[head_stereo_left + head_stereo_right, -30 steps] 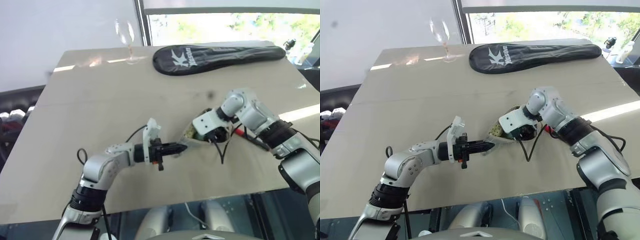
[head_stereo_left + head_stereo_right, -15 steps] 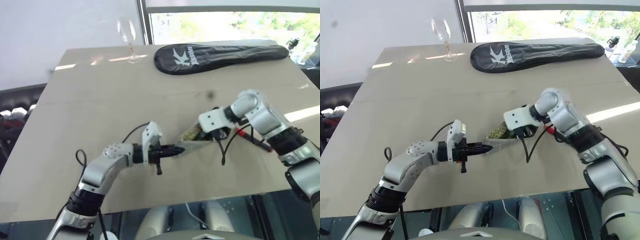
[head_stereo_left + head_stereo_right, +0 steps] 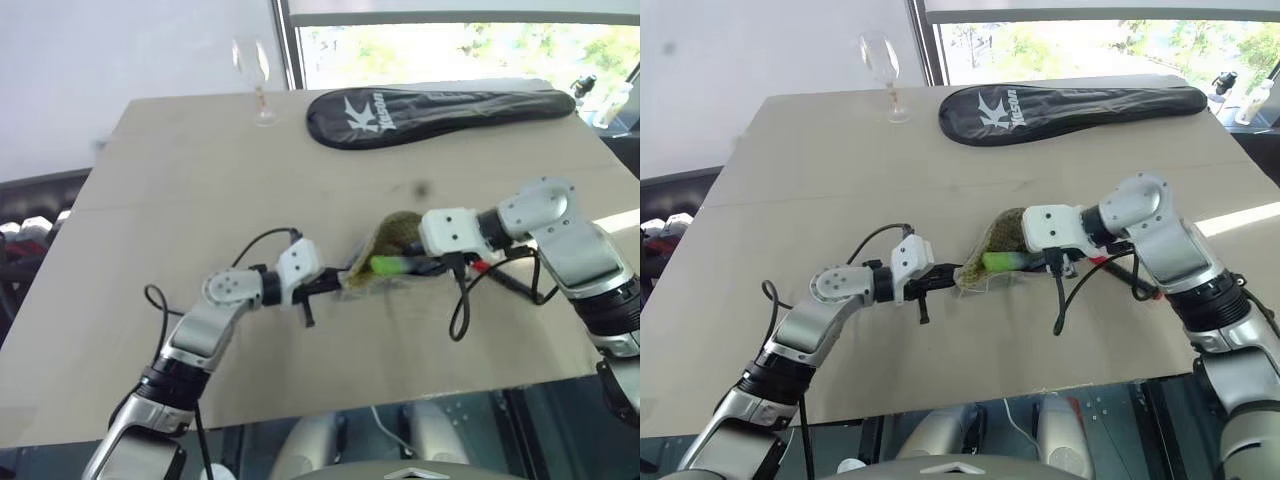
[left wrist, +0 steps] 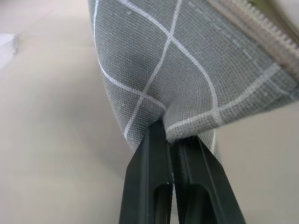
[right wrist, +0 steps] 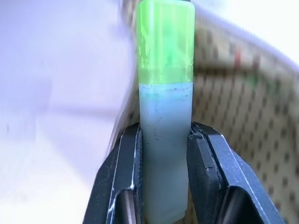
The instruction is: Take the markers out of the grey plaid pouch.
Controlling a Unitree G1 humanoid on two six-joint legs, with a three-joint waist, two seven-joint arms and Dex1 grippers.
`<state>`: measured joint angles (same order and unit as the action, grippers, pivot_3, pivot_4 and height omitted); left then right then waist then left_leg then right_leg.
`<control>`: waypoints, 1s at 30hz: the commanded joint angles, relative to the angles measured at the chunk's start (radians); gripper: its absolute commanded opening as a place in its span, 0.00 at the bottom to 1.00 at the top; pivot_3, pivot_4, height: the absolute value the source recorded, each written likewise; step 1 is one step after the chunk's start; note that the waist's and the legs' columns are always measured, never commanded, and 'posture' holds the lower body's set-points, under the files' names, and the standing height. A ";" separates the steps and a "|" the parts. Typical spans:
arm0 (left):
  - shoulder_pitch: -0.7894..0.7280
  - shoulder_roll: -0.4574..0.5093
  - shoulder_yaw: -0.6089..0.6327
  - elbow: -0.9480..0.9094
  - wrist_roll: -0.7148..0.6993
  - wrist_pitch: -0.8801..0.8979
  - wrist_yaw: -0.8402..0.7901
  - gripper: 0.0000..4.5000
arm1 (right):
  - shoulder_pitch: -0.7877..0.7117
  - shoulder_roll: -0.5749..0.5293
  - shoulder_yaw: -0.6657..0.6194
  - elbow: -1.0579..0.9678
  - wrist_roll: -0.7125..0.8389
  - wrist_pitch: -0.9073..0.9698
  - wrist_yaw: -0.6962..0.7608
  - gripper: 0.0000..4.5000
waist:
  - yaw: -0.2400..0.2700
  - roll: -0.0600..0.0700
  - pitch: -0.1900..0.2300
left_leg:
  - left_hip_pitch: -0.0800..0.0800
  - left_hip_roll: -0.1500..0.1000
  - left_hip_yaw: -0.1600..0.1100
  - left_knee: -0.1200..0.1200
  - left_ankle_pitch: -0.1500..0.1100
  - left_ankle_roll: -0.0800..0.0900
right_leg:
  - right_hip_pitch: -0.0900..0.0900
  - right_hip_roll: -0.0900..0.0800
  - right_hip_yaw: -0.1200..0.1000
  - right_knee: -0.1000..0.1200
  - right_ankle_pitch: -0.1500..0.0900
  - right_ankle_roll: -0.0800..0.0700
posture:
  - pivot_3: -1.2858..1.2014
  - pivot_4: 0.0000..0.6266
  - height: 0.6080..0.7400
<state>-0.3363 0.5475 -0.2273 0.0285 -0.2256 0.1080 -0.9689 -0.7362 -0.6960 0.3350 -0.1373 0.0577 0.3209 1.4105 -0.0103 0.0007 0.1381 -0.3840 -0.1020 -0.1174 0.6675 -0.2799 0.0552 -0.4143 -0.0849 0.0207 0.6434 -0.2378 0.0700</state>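
The grey plaid pouch [image 3: 388,236] is raised off the table [image 3: 200,200] at mid-front, its mouth turned toward my right arm. My left gripper [image 4: 170,135] is shut on a pinched corner of the pouch's fabric [image 4: 187,60]. My right gripper [image 5: 163,135] is shut on the pale barrel of the green-capped marker [image 5: 166,93], which pokes level out of the pouch mouth [image 3: 1002,261]. The dotted tan lining [image 5: 233,93] shows behind it. The red-capped marker [image 3: 483,268] lies on the table under my right wrist, partly hidden by a cable.
A long black racket cover [image 3: 440,105] lies across the far side of the table. A wine glass [image 3: 252,70] stands near the far edge, just left of the cover. The table's front edge runs just below both arms.
My right gripper closed on the green marker and drew back and up, pulling it partly out. My left wrist rolled and moved forward, and the pouch now hangs lifted between the grippers.
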 commanded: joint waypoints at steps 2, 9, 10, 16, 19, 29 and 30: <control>-0.010 0.008 0.037 0.024 0.025 -0.025 0.015 0.00 | -0.014 0.060 -0.088 -0.027 0.071 -0.055 -0.088 0.18 | -0.002 0.000 0.000 | 0.000 0.000 0.000 0.000 0.000 0.000 | 0.000 0.000 0.000 0.000 0.000 0.000 | 0.52 0.24 1.00; 0.002 0.035 0.062 0.004 0.042 -0.051 0.017 0.00 | -0.058 0.094 -0.218 -0.045 0.184 0.054 -0.205 0.18 | 0.000 0.000 0.000 | 0.000 0.000 0.000 0.000 0.000 0.000 | 0.000 0.000 -0.001 0.000 0.000 0.000 | 0.52 0.24 1.00; 0.000 0.045 0.072 0.001 0.045 -0.058 0.020 0.00 | -0.061 0.065 -0.232 -0.037 0.174 0.075 -0.218 0.18 | 0.000 0.000 0.000 | 0.000 0.000 0.000 0.000 0.000 0.000 | -0.001 0.000 -0.001 0.000 0.000 0.000 | 0.52 0.24 1.00; -0.014 0.108 0.153 -0.015 0.060 -0.064 0.059 0.00 | -0.002 -0.140 -0.251 0.085 0.035 0.110 -0.303 0.18 | 0.003 0.000 0.000 | -0.001 0.000 0.000 0.000 0.000 0.000 | -0.001 0.000 -0.001 0.000 0.000 0.000 | 0.52 0.24 1.00; -0.004 0.167 0.180 -0.013 0.104 -0.103 0.070 0.00 | 0.067 -0.236 -0.226 0.168 -0.056 0.106 -0.344 0.18 | 0.009 0.000 0.001 | -0.003 0.000 -0.001 0.000 0.000 0.000 | -0.001 -0.001 -0.001 -0.001 0.000 0.000 | 0.52 0.24 1.00; 0.005 0.255 0.272 -0.016 0.153 -0.152 0.126 0.00 | 0.132 -0.263 -0.188 0.413 -0.196 -0.043 -0.455 0.71 | -0.003 0.003 0.003 | -0.003 0.000 0.004 -0.002 0.000 0.000 | -0.005 0.000 0.001 0.000 0.000 0.000 | 0.52 0.24 1.00; 0.008 0.261 0.277 -0.014 0.160 -0.159 0.135 0.00 | 0.135 -0.263 -0.192 0.418 -0.201 -0.049 -0.464 0.82 | -0.003 0.003 0.003 | -0.004 0.000 0.004 -0.002 0.000 0.000 | -0.005 0.000 0.001 0.000 0.000 0.000 | 0.52 0.24 1.00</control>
<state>-0.3310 0.7880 0.0075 0.0461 -0.0822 -0.0215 -0.8601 -0.6021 -0.9411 0.1600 0.2853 -0.1274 0.2996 0.9685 -0.0128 0.0035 0.1408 -0.3876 -0.1018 -0.1137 0.6657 -0.2799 0.0552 -0.4195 -0.0849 0.0221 0.6431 -0.2378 0.0701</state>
